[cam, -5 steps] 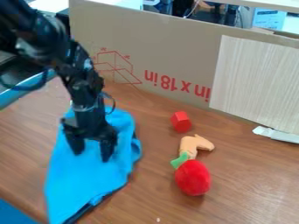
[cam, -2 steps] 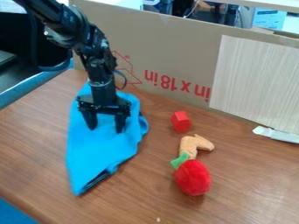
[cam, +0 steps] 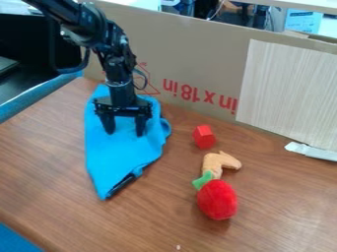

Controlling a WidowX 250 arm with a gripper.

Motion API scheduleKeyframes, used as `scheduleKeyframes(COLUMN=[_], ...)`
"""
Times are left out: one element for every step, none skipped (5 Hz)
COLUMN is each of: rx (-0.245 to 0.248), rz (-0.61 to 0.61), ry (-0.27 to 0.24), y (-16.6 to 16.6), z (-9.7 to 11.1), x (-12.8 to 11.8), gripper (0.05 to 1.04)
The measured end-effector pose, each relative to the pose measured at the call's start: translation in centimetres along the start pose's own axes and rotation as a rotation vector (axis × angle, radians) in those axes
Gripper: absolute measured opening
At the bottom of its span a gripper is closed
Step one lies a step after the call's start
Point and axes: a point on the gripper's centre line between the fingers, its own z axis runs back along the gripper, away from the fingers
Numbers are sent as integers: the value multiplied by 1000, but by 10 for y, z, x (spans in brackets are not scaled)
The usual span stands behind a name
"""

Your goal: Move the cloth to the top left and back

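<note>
At nine o'clock on the table (cam: 263, 206), a blue cloth (cam: 121, 157) lies under the wide-open gripper (cam: 125, 133).
It looks light, soft and floppy, so it could bunch up; pinching the puffy fold (cam: 164, 129) at its two o'clock side should work best.

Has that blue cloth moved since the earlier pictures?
Yes. The blue cloth has slid away from the camera and slightly right, farther from the table's near edge, towards the cardboard.
</note>
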Motion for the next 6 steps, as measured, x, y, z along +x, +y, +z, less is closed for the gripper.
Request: scheduleKeyframes(rx=[-2,-4,-20,-24,-44,-89], rz=[3,-49,-95,-107,-74,-15], ry=[6,-9,-2,-6,9,1], y=[0,3,3,3,0,-7], z=[-1,0,5,6,11,27], x=[-5,-25,-45,-52,-43,-22], gripper=[1001,1000,999,999,998,999])
